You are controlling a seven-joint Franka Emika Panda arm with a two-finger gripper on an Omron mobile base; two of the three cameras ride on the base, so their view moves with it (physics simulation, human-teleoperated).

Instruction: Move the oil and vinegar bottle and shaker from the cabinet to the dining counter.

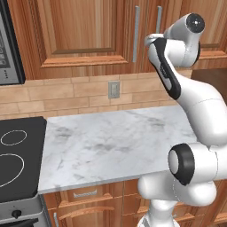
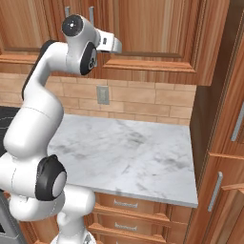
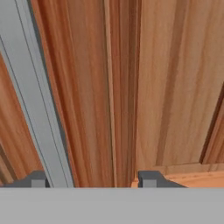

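Observation:
The cabinet hangs above the worktop with its reddish-brown doors shut, and it also shows from the other side. My arm reaches up to the pair of silver bar handles where two doors meet. In the hand view my gripper faces the door panel close up. One silver handle runs slantwise down to just inside the left fingertip. The right fingertip stands well apart from the handle, over bare wood. The oil and vinegar bottle and the shaker are hidden. The dining counter is out of view.
Below the arm lies a short marble worktop with a tan brick backsplash and a wall outlet. A black cooktop adjoins it on the left, under a microwave. A tall wooden unit closes the right side. Drawers sit underneath.

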